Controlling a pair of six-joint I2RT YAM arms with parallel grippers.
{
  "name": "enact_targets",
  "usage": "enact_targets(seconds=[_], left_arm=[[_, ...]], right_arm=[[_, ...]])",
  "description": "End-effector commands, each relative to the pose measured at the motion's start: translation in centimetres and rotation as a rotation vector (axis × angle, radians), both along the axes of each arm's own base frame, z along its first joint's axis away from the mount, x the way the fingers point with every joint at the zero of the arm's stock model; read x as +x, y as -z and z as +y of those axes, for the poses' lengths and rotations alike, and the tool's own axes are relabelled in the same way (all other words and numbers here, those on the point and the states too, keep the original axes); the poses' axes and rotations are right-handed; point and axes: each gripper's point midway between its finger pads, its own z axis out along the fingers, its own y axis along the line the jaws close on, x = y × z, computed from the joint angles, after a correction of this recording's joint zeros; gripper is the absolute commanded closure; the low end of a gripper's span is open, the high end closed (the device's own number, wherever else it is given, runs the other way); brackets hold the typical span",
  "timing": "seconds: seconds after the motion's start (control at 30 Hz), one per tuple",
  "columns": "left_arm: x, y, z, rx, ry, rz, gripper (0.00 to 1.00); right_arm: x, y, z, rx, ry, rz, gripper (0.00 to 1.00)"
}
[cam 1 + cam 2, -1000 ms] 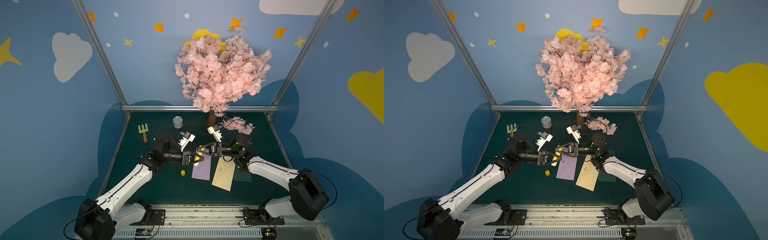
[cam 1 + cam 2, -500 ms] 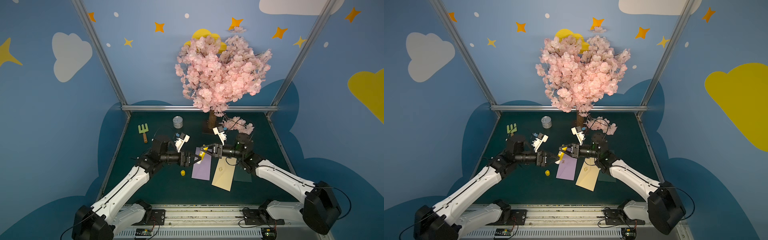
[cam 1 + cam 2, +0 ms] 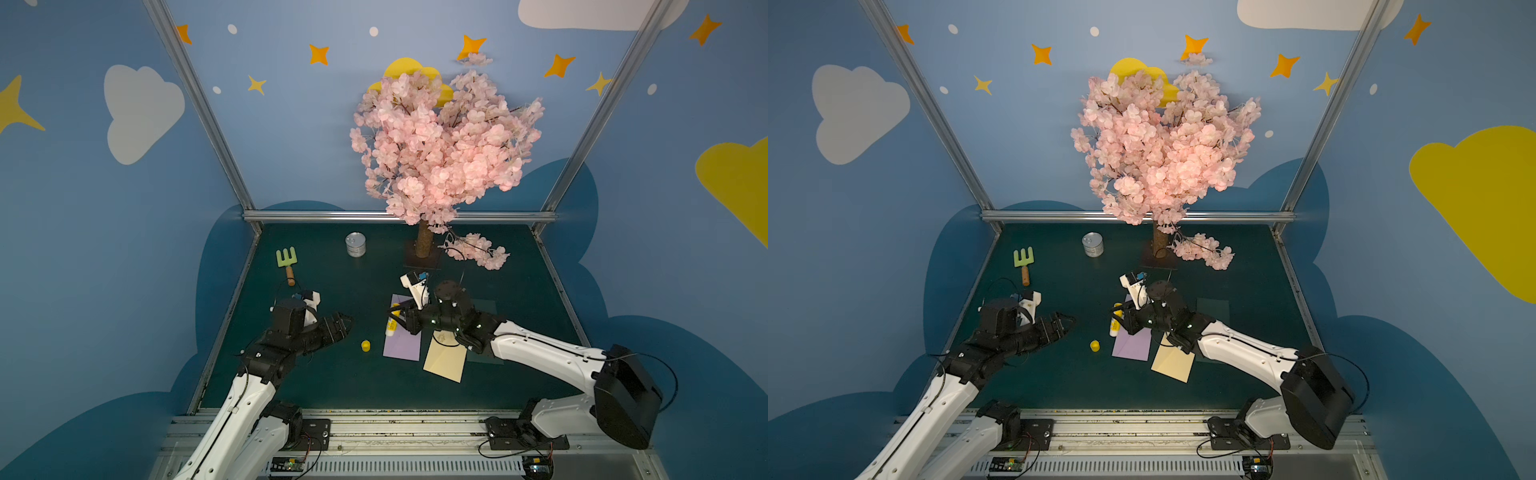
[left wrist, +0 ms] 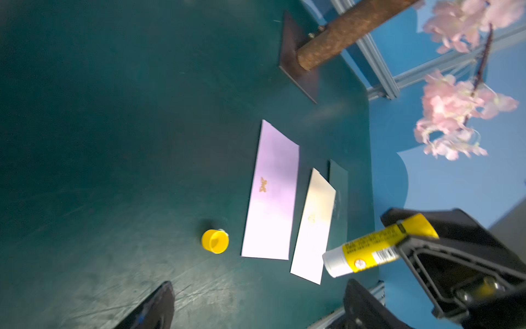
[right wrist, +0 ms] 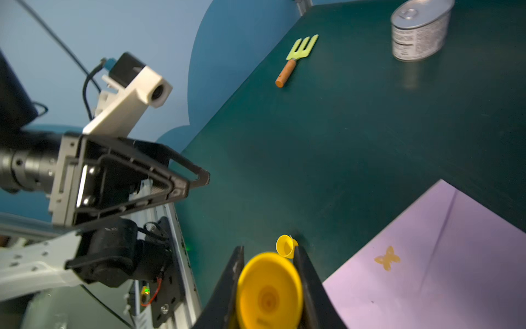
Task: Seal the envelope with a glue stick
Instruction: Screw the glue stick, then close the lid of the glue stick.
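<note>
White arm links (image 3: 540, 353); black joints (image 3: 623, 395); white camera mounts (image 5: 133, 91).

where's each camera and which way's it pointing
Top views: high in front, looking down at the table; left arm and right arm show.
Left wrist: on its arm, past the left gripper toward the right gripper holding the glue stick.
Right wrist: on its arm, past the right gripper toward the left gripper.
Wrist views share the cap.

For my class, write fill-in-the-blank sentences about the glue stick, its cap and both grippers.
The glue stick, clamped in the right gripper, has its cap ____.
That cap lies on the table nearest the envelope coloured ____.
The jaws of the left gripper stand ____.
Missing: off; purple; open.
</note>
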Motion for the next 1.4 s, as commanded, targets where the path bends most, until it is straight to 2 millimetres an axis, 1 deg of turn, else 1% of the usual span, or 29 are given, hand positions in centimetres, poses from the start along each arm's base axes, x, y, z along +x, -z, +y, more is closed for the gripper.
enact_targets(seconds=[0.0, 0.1, 0.33, 0.6, 0.9, 1.37], left_arm=[[-0.7, 2.1, 2.0, 0.011, -0.116, 0.080, 0.07], [-0.8, 2.6, 2.5, -0.004, -0.135, 0.091, 0.07], [-0.4, 3.4, 2.7, -0.031, -0.127, 0.098, 0.07], [-0.2, 3.5, 2.5, -0.058, -0.107, 0.094, 0.07], [-0.1, 3.6, 2.3, -0.068, -0.097, 0.096, 0.07], [-0.1, 3.6, 2.0, -0.079, -0.085, 0.098, 0.07]], right_arm=[[-1.3, 0.0, 2.5, 0.014, -0.098, -0.179, 1.00], [-1.6, 1.3, 3.9, 0.000, -0.130, -0.156, 1.00], [-0.5, 4.3, 6.1, -0.046, -0.126, -0.146, 1.00], [0.5, 5.0, 7.7, -0.047, -0.121, -0.120, 1.00], [1.2, 6.9, 7.6, -0.066, -0.105, -0.078, 1.00], [1.8, 9.1, 7.5, -0.086, -0.091, -0.042, 1.00]])
